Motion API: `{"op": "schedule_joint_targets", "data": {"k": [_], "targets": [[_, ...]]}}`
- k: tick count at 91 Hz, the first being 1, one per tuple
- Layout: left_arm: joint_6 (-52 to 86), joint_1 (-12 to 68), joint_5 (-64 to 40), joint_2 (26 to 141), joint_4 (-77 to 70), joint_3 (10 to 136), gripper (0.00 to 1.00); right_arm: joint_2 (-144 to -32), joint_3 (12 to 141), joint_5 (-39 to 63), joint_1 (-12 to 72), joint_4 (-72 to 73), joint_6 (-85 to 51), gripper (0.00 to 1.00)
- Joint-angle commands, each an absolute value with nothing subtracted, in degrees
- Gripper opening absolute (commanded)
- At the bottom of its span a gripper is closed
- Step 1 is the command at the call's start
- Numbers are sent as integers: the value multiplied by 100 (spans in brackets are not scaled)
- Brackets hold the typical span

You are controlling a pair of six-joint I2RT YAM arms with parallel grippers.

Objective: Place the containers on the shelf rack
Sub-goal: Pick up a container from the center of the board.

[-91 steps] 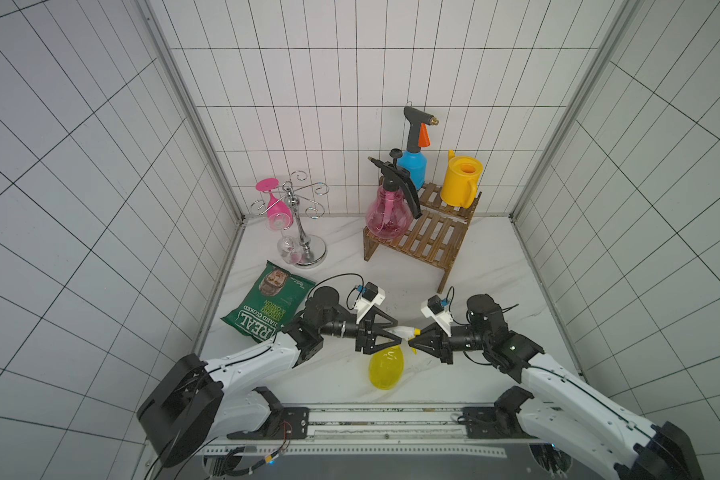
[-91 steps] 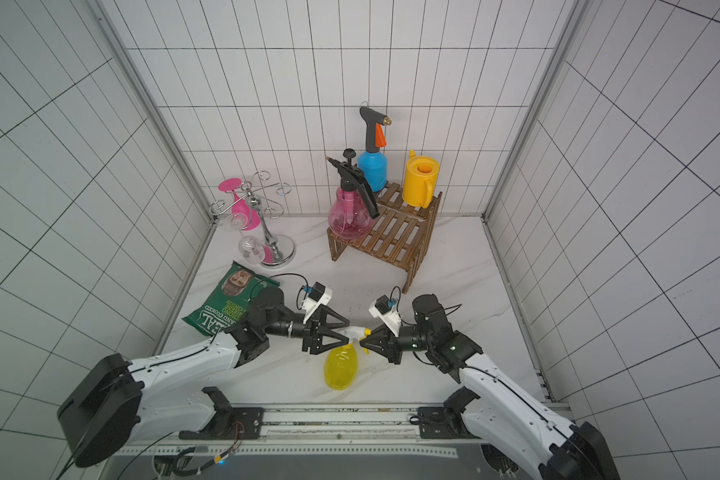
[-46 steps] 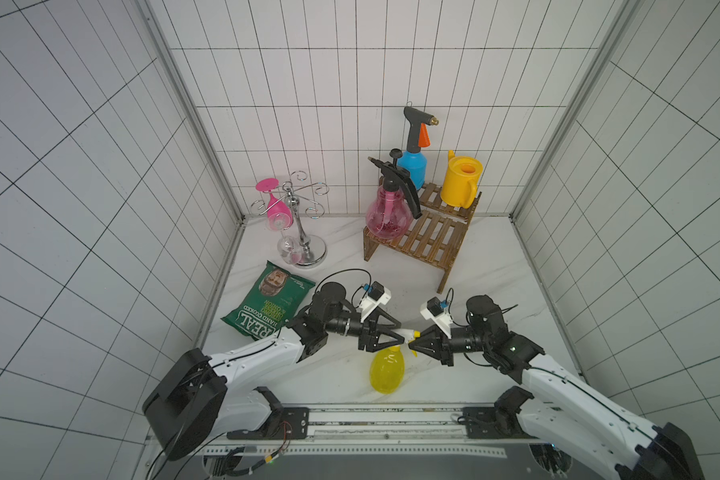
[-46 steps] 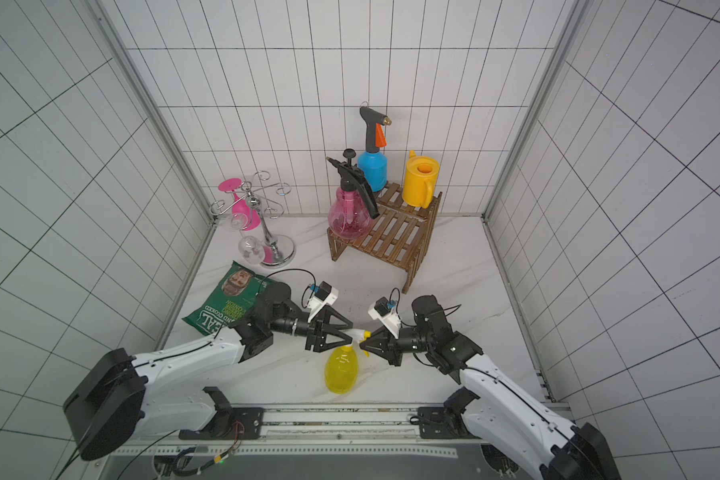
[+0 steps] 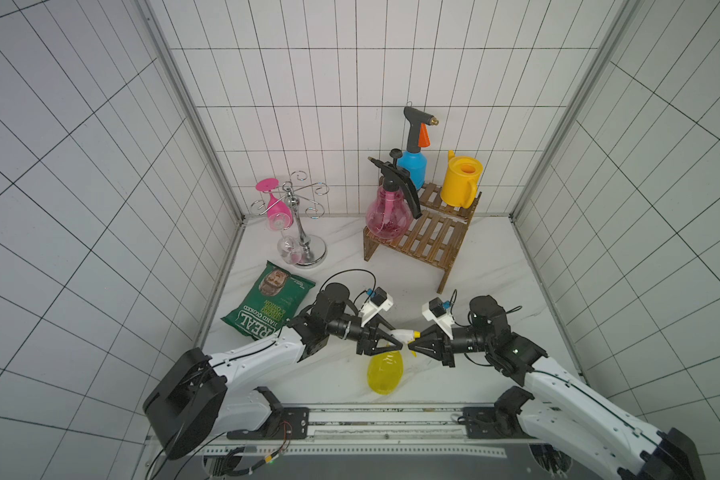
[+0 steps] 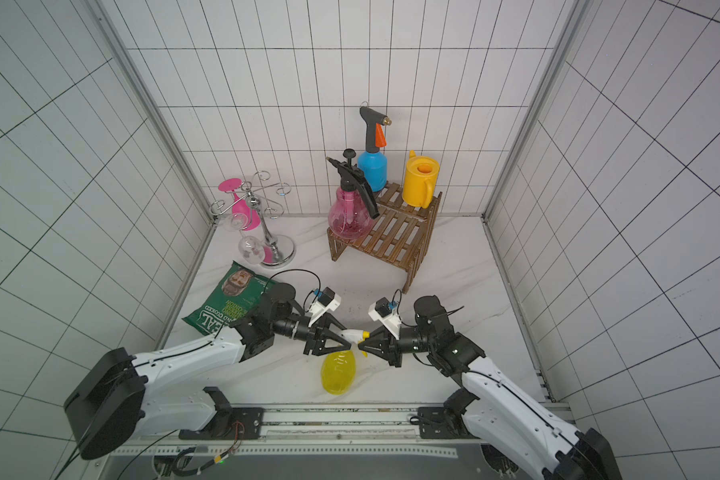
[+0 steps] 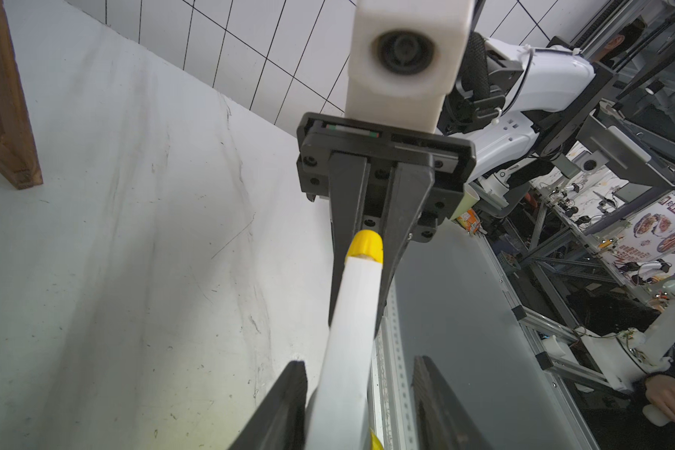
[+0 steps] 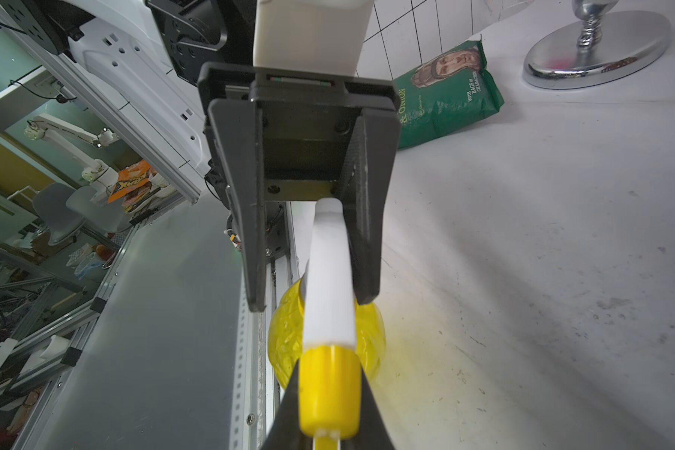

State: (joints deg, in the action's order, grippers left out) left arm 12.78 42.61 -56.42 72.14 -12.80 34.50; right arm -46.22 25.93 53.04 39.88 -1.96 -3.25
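Bright even light, soft shadows, fisheye edge warp, wrist-cam fg blurry.

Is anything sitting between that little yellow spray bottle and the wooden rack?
Nothing visible does. The tabletop between the small yellow spray bottle and the shelf rack lies bare. On it, the pink pump sprayer takes one end of the lower tier; its other slats are free.

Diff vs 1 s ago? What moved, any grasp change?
The left end effector moved toward the right end effector and narrowed its jaws around the white nozzle of the small yellow spray bottle; a gap on one side still shows, so no clamp yet. Unchanged: right end effector shut on the nozzle's yellow tip, bottle position, shelf rack and its load.
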Motion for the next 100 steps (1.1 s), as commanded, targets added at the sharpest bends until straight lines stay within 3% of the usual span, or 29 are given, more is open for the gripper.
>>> {"op": "schedule_joint_targets", "data": {"k": [1, 39, 68, 78, 85, 100], "targets": [[1233, 4298, -5870, 7268, -1279, 3578, 44, -4619, 2731, 5378, 4033, 9, -290, 0], [1420, 4298, -5849, 7229, -1473, 3552, 44, -4749, 2792, 5379, 4142, -45, -192, 0], [1502, 4298, -5956, 7265, -1538, 3569, 24, -4753, 2821, 5323, 4219, -114, -132, 0], [1514, 4298, -5989, 7250, -1564, 3562, 11, -4761, 2821, 5300, 4227, -122, -135, 0], [1509, 4296, -5973, 7217, -1569, 3555, 0, -4734, 2817, 5202, 4228, -131, -153, 22], [1464, 4230, -5656, 6990, -1566, 3466, 0, -4395, 2696, 4482, 4228, -101, -302, 60]]}}
